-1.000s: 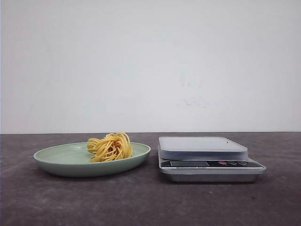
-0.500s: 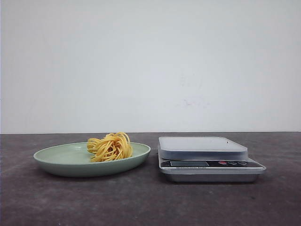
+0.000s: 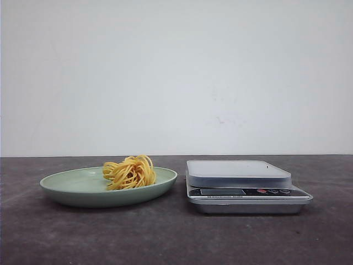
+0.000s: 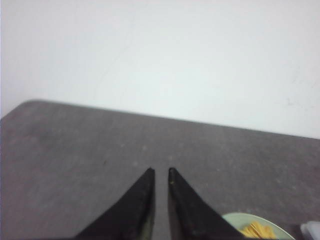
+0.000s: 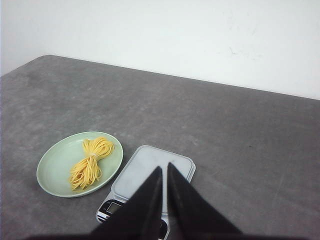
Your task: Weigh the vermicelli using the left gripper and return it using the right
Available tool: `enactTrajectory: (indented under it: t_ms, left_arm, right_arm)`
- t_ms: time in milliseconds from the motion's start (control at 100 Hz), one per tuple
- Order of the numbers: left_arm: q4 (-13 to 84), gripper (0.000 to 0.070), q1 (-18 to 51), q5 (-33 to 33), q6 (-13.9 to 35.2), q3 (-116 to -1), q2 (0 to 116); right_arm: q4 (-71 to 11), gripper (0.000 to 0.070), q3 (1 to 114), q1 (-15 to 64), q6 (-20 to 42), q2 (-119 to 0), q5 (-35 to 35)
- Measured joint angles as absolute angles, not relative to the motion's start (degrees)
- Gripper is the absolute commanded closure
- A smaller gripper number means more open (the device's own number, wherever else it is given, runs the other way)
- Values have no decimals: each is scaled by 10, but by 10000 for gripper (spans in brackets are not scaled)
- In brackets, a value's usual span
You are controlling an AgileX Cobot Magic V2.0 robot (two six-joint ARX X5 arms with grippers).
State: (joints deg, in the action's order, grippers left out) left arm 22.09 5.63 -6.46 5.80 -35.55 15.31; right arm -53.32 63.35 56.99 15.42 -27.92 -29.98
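The vermicelli (image 3: 129, 172) is a small nest of yellow-orange strands lying on the right part of a pale green plate (image 3: 71, 185) at the left of the table. A silver kitchen scale (image 3: 240, 179) with an empty platform stands just right of the plate. Neither arm shows in the front view. In the left wrist view my left gripper (image 4: 160, 171) hovers over bare table, jaws nearly together and empty, with the plate (image 4: 235, 221) and vermicelli (image 4: 257, 230) at the frame's corner. My right gripper (image 5: 164, 167) is held high, short of the scale (image 5: 145, 170), jaws together and empty; the vermicelli (image 5: 90, 162) lies beside it.
The table is a dark grey surface (image 3: 176, 237) with a plain white wall (image 3: 176, 77) behind it. The scale's display and buttons (image 3: 242, 192) face the front edge.
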Motion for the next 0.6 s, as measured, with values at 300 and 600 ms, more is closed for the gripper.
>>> enactTrajectory:
  t_ms: [300,600]
  left_arm:
    - [111,688,27,-46,21,-99,36]
    - [95,688,27,-29,23,-18,8]
  right_arm:
    - [-533,694,634,570,154,-279,-300]
    - [-533,694,634,570,154,-279,-300]
